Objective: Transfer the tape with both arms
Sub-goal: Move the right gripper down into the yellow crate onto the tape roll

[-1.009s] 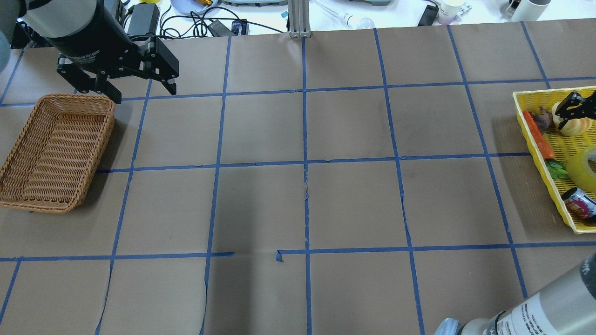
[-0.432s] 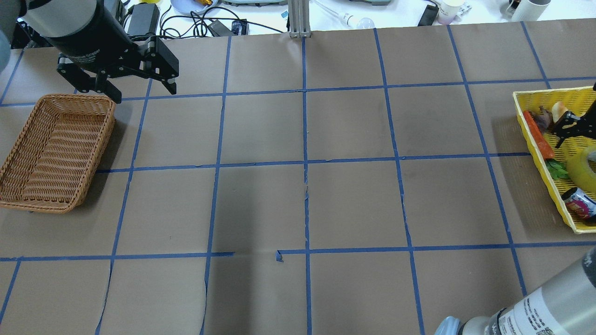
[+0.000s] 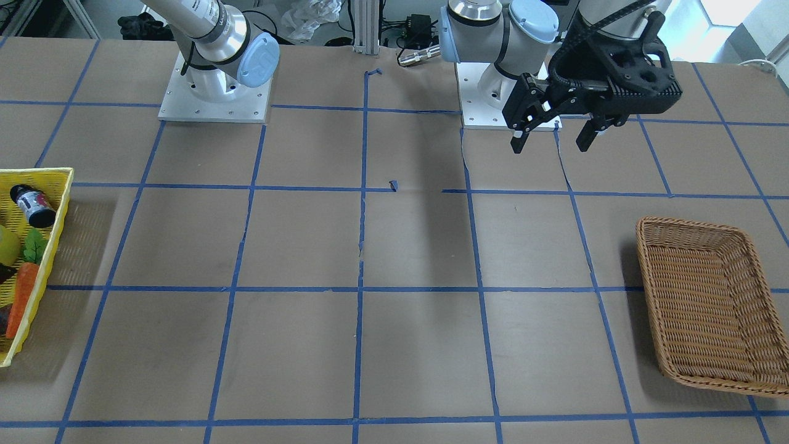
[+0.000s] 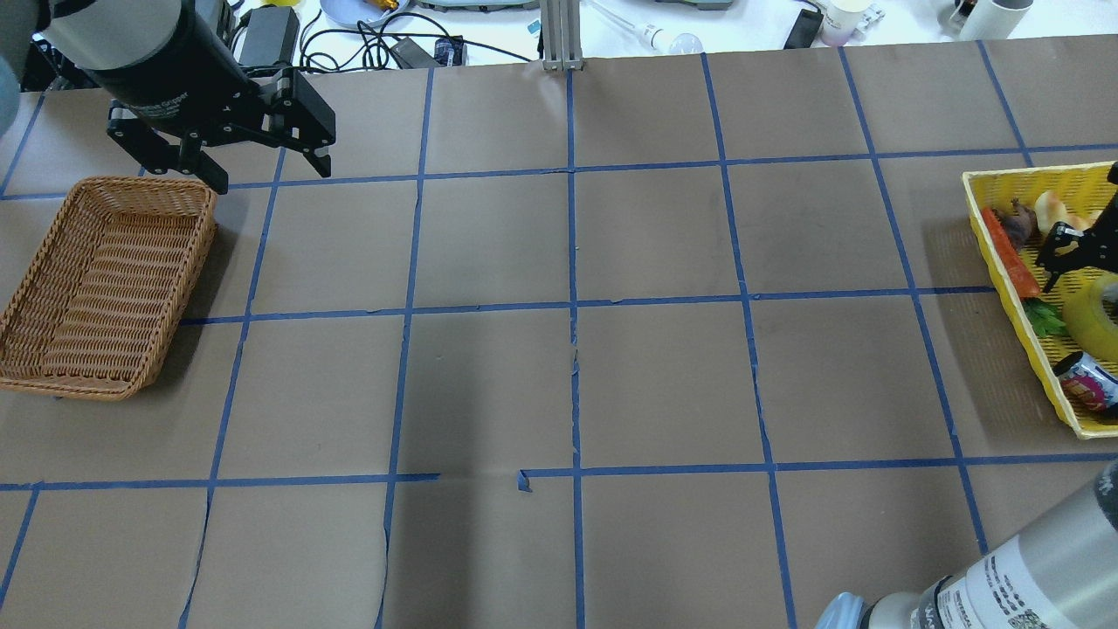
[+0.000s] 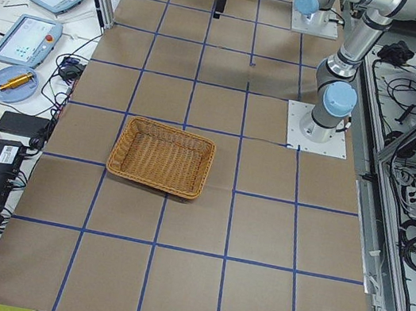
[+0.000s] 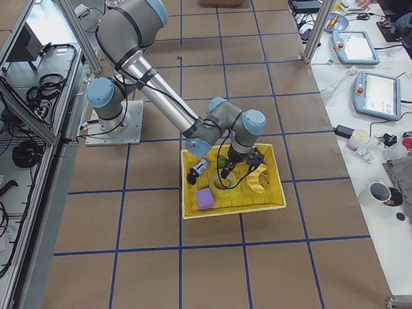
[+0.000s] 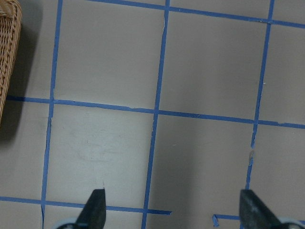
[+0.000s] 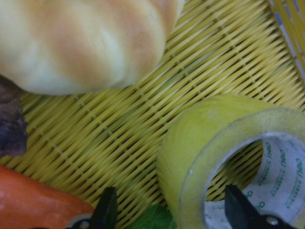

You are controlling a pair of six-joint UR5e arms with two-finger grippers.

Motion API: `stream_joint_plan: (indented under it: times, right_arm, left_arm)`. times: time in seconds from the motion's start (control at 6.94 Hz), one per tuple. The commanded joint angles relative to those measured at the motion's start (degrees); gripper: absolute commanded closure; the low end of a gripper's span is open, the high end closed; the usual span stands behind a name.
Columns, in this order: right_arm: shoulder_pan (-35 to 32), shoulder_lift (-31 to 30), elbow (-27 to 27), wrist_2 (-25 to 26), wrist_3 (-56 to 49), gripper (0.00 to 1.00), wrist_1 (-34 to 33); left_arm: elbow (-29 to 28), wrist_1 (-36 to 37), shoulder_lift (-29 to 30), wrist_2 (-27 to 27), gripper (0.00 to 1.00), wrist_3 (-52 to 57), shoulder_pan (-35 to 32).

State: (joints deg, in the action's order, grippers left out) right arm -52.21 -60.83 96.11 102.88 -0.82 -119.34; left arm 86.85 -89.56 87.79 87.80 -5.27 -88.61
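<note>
currently tape (image 8: 190,143) lies in yellow tray (image 6: 235,206) beneath right end effector (image 8: 172,202), spread and empty.

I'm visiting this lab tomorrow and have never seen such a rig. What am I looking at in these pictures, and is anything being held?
Two robot arms are bolted to a paper-covered table. Two cameras look down on it, two look along it from its ends, and one rides on each wrist. The left arm hangs over bare table near an empty wicker basket, jaws open. The right arm reaches into a yellow tray holding a carrot, a bun, a small bottle and the tape. Its wrist view shows open jaws on either side of the roll's wall. Nothing is held.
</note>
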Motion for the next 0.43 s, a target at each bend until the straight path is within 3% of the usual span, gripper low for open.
stream_joint_plan:
  times: [0.0, 0.29]
  right_arm:
    - [0.2, -0.2, -0.2, -0.5, -0.8, 1.0, 0.1]
    - [0.2, -2.2, -0.9, -0.7, -0.9, 1.0, 0.7]
  left_arm:
    - [0.2, 0.0, -0.1, 0.0, 0.0, 0.0, -0.1]
    - [0.3, 0.0, -0.2, 0.0, 0.0, 0.0, 0.0]
